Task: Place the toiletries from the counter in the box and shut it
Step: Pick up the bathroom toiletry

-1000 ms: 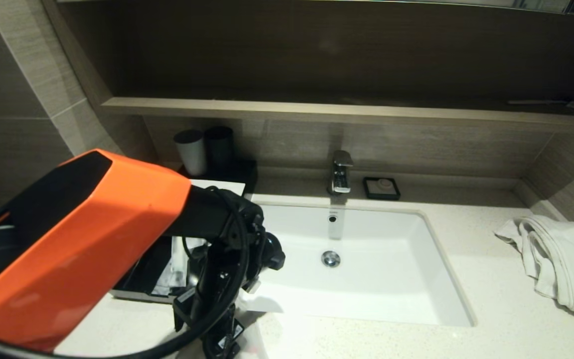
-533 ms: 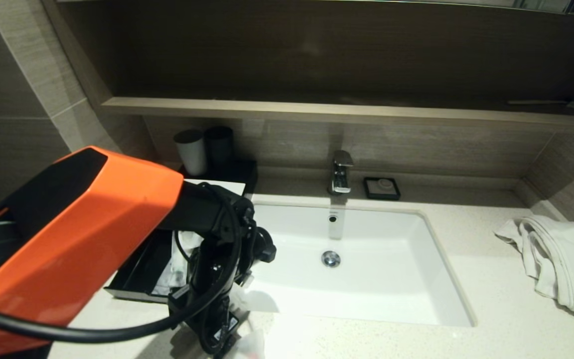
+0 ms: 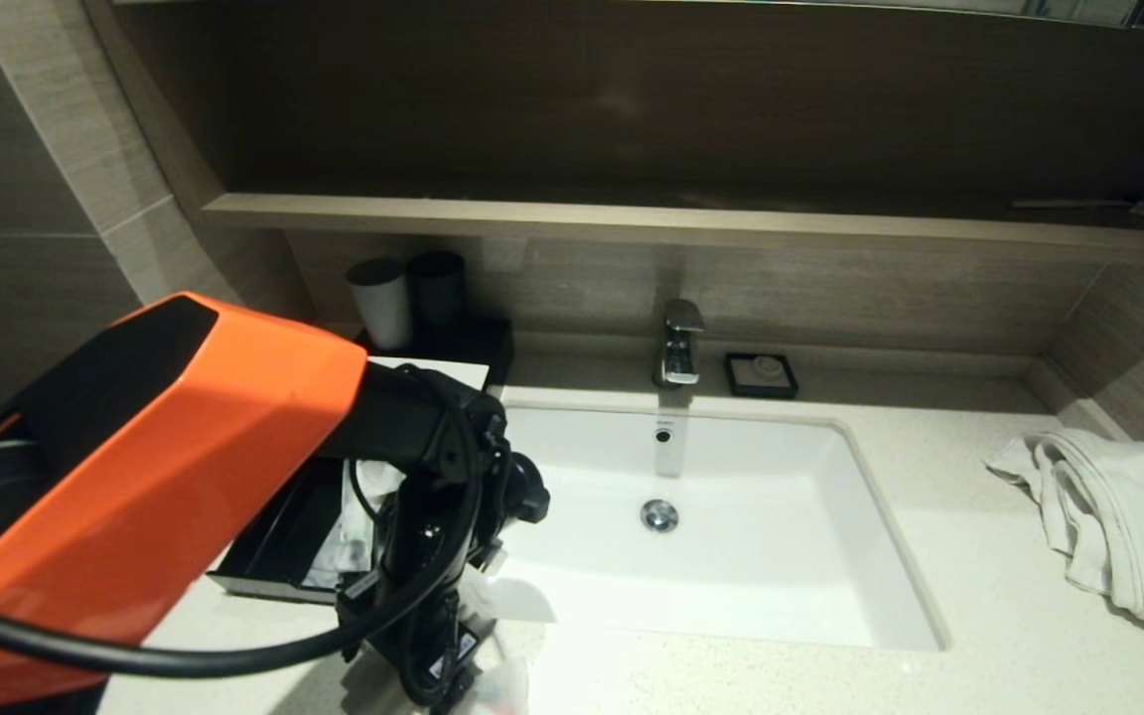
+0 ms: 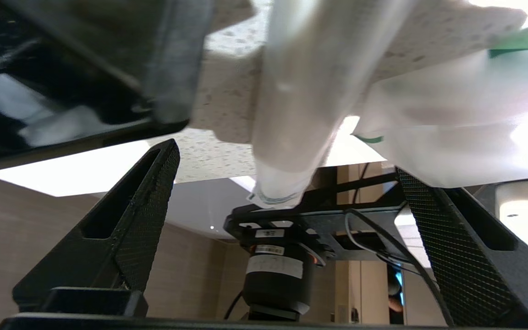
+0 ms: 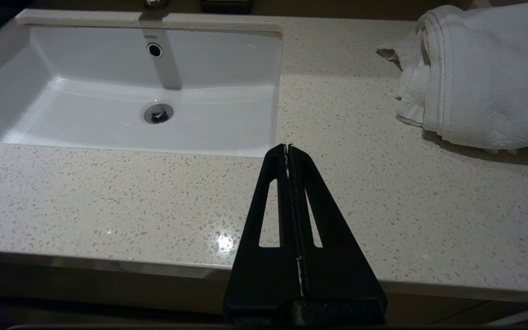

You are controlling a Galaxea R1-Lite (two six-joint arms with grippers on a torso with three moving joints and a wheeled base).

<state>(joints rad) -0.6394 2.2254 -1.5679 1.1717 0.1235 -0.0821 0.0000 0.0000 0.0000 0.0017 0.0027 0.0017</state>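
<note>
The left gripper (image 4: 287,192), jaws wide open around a wrapped packet (image 4: 300,87) on the table (image 5: 383,192), should close squarely; the right gripper (image 5: 288,151) is shut.

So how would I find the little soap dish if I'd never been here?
Find the white sink, then the silver tap behind it. Just right of the tap, on the back ledge, sits the soap dish. It is a small black square with a pale round soap inside, unlike the tall cups farther left.

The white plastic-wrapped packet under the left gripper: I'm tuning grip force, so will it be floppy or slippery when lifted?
The packet probably sags: its wrapper looks thin, loose and creased. Likely light. The glossy film may slip between the open left gripper fingers.
</note>
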